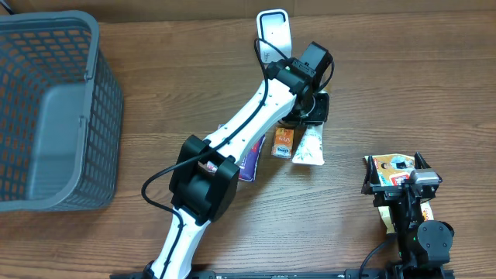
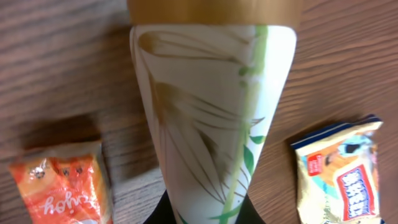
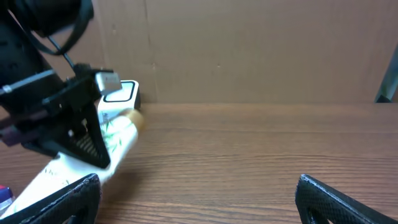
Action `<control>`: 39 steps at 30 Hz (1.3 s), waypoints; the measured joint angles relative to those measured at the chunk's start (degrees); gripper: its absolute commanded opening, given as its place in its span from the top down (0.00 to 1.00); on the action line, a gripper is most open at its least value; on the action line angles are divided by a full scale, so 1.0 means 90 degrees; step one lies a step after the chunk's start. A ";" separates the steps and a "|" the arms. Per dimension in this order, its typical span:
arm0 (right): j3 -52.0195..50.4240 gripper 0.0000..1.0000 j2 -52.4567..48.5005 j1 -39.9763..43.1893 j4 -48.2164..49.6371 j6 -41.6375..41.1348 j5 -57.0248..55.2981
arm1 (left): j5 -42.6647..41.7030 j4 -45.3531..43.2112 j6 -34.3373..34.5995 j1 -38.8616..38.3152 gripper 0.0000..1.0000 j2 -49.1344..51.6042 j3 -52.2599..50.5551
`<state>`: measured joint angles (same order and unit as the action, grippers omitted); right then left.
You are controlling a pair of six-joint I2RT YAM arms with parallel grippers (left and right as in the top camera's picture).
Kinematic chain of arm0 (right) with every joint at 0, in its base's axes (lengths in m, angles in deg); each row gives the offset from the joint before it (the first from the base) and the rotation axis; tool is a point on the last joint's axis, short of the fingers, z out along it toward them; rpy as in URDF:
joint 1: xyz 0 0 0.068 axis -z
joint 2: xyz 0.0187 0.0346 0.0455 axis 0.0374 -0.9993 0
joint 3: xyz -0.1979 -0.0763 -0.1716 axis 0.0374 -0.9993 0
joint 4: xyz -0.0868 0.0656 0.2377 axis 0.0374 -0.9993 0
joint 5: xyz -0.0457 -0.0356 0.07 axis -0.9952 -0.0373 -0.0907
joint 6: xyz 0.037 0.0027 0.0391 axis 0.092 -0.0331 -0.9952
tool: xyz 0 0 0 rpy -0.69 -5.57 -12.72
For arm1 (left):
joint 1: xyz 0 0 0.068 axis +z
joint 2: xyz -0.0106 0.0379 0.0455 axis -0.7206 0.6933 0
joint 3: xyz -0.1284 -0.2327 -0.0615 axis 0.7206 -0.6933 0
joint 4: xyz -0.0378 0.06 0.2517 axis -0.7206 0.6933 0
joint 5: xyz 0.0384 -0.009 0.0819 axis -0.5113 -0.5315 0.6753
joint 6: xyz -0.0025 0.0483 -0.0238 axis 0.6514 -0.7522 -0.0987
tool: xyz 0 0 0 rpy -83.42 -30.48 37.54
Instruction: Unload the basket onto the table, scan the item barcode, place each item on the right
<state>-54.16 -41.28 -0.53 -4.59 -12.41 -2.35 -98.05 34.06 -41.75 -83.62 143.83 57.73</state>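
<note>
While resting right gripper (image 3: pixel 198 183) wide and empty near right, clamping left gripper (image 1: pixel 310 116), just near of scanner (image 1: pixel 273 27), tight on tube (image 1: pixel 308 147) mid-table. Seemingly finishing grasp; next letting go of tube.

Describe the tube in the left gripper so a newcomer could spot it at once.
Start at the grey basket on the table's left and look right to the middle. Seen from overhead, the tube is just right of the orange packet, with the left gripper shut on it. It alone is white with green bamboo leaves and a gold cap.
</note>
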 measured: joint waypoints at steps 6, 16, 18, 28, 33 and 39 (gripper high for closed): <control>0.0000 0.00 0.0000 0.0000 0.0000 -0.0002 0.0000 | 0.0002 0.0078 0.0090 0.0000 0.63 0.0299 0.0000; 0.0000 0.00 0.0000 0.0000 0.0000 0.0002 0.0000 | -0.0457 0.0100 0.0080 0.0119 0.32 0.0311 0.0134; 0.0000 0.00 0.0000 0.0000 0.0000 -0.0002 -0.0002 | -0.0685 0.0194 -0.0039 0.0240 0.31 0.0284 0.0282; 0.0000 0.00 0.0000 0.0000 0.0000 -0.0002 0.0000 | -0.1010 0.1222 -0.0714 0.1027 0.11 -0.1022 0.1375; 0.0000 0.00 0.0000 0.0000 0.0005 0.0000 -0.0002 | -0.0801 0.1994 -0.0908 0.1149 0.00 -0.2288 0.1498; 0.0000 0.00 0.0000 0.0000 0.0002 0.0000 0.0000 | -0.0012 0.3305 -0.0996 0.1379 0.00 -0.3291 0.1545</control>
<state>-54.16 -41.28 -0.53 -4.57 -12.41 -2.35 -98.16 63.81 -50.71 -71.21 114.21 71.63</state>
